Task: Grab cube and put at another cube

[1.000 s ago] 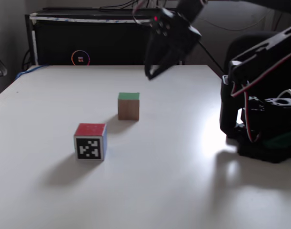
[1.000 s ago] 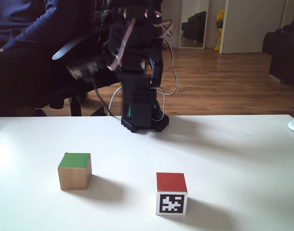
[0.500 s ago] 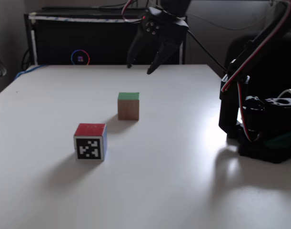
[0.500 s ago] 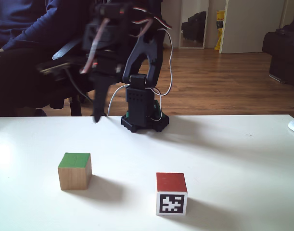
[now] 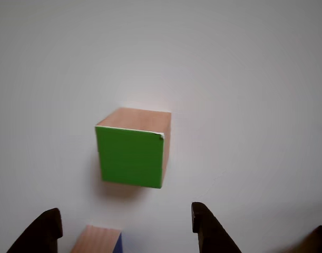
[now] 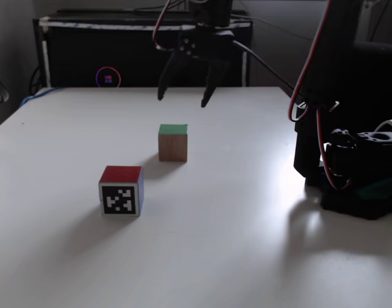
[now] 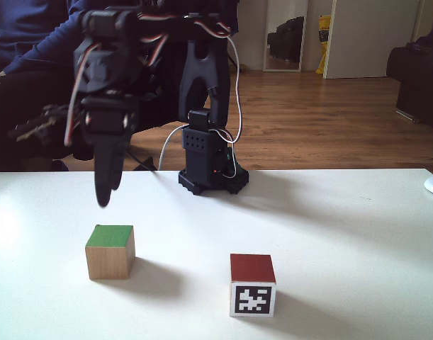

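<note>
White counter [image 6: 247, 244] carries the green-topped cube [image 6: 173, 142] just behind the red-topped cube [image 6: 122, 190], and your pincer [image 6: 183, 101] hangs above it, wide open and empty, so you're mid-approach: lower straight down to straddle it.

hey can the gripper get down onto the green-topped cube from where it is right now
Probably yes. The gripper hangs open above the green-topped cube, and nothing lies between them. The red-topped cube sits apart from it, toward the camera in a fixed view, so it should not block either jaw.
</note>
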You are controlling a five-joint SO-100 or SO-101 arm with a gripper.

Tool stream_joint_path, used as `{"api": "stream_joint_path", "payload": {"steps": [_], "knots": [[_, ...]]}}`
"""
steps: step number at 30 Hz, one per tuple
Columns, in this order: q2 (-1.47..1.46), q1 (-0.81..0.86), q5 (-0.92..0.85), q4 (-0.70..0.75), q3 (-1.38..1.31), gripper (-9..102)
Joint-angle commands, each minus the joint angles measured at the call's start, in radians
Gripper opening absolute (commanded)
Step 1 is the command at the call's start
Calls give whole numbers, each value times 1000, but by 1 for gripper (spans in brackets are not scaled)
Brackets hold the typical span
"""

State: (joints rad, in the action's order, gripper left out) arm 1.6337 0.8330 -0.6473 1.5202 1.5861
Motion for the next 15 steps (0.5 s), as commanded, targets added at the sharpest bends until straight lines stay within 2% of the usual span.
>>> {"api": "stream_joint_path", "payload": {"steps": [1,4,6,7,15], "knots": [[-41,12,6,8,-71,42],[-95,12,26,12,-98,45],[-126,9,51,12,-120,54],[-141,6,57,12,-130,55],[-250,-17,86,11,-176,51]]}}
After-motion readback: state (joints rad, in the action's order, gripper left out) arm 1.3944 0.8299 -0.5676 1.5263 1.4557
